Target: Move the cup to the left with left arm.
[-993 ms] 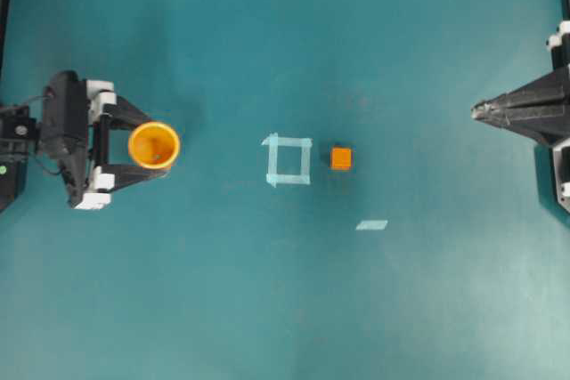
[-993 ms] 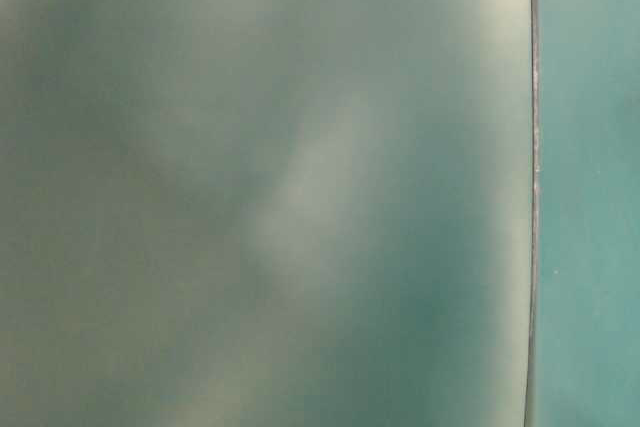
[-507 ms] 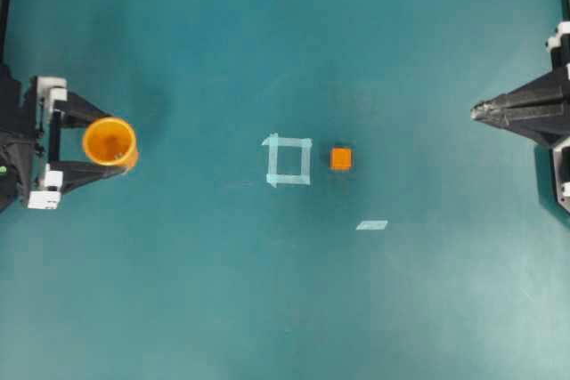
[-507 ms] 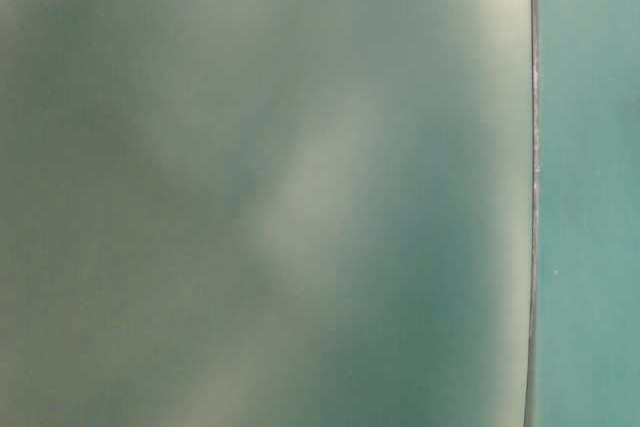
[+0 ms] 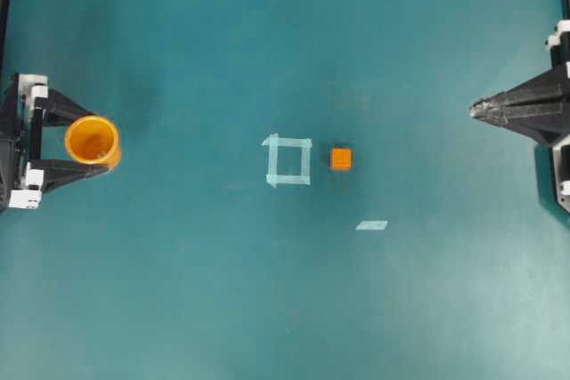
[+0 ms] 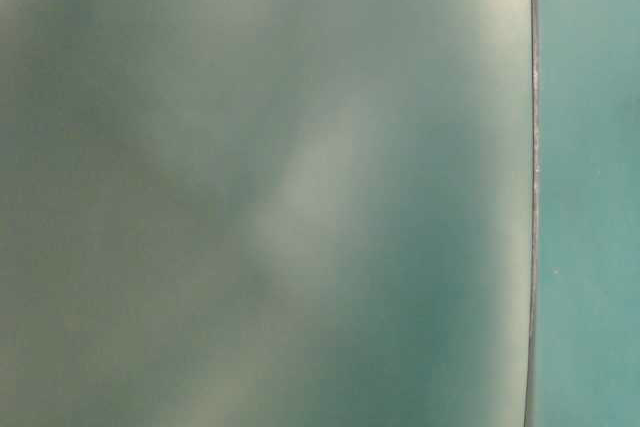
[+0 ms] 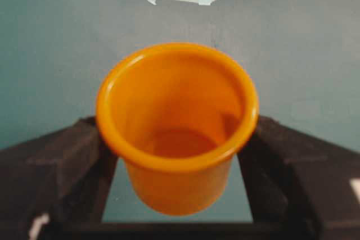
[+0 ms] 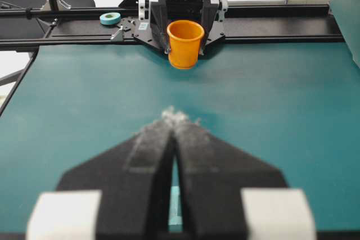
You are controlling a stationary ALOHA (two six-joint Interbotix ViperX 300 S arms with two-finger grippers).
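Observation:
The orange-yellow cup (image 5: 91,141) stands upright at the far left of the teal table, and my left gripper (image 5: 105,142) is shut on it. In the left wrist view the cup (image 7: 177,122) fills the middle, with a black finger (image 7: 56,161) pressed against each side of it. From the right wrist view the cup (image 8: 184,43) sits at the table's far edge in front of the left arm (image 8: 183,4). Whether its base touches the table I cannot tell. My right gripper (image 5: 474,111) is shut at the right edge, with nothing between its fingers (image 8: 152,139).
A pale tape square (image 5: 288,160) marks the table's middle, with a small orange cube (image 5: 341,158) just to its right and a loose tape strip (image 5: 371,225) below that. A tape roll (image 8: 111,18) lies by the rail beside the left arm. The table-level view is only blur.
My left gripper has carried the cup leftward, from well inside the table to its far left edge. The right arm, cube and tape marks have not moved.

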